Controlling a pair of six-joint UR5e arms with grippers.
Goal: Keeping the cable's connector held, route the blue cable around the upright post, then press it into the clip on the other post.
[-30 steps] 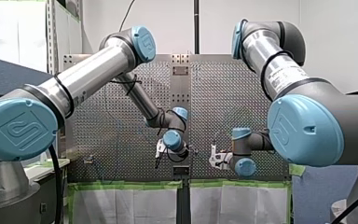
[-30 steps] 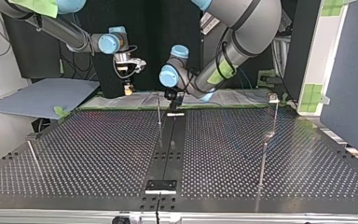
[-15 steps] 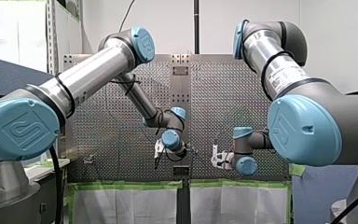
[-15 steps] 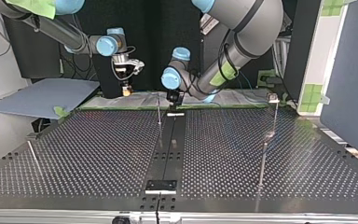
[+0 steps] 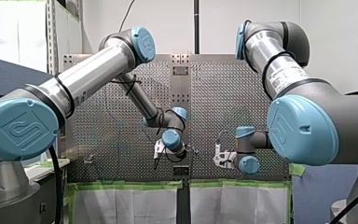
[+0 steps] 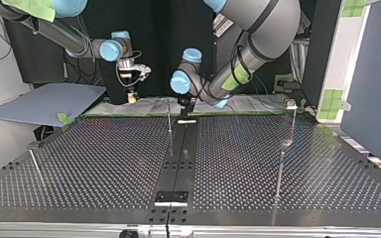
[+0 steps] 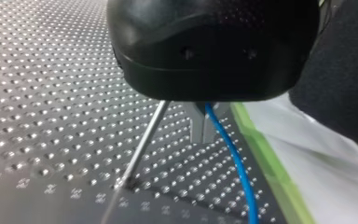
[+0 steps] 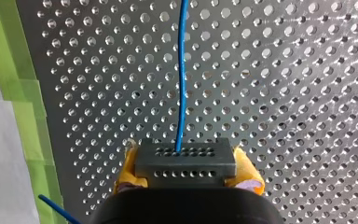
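Note:
In the right wrist view my right gripper (image 8: 185,173), with yellow pads (image 8: 127,164), is shut on a grey perforated connector block (image 8: 185,157). The blue cable (image 8: 182,84) leaves the block and runs ahead over the perforated panel. In the left wrist view my left gripper (image 7: 204,134) has its metal fingers shut on the blue cable (image 7: 235,168), close beside a thin upright post (image 7: 142,144). In the top view my left gripper (image 6: 186,103) hangs just right of that post (image 6: 169,116), and my right gripper (image 6: 130,94) is further left. The clip (image 6: 291,104) tops another post at the right.
Green tape (image 7: 265,172) and white sheeting edge the panel behind the grippers. A slanted rod (image 6: 35,167) stands at the top view's left. A dark centre strip (image 6: 180,153) with a bracket (image 6: 171,197) runs down the perforated panel (image 6: 104,163).
My right gripper has shifted a little toward the top view's left, carrying the connector. My left gripper has stayed almost still beside the post, its fingers shut.

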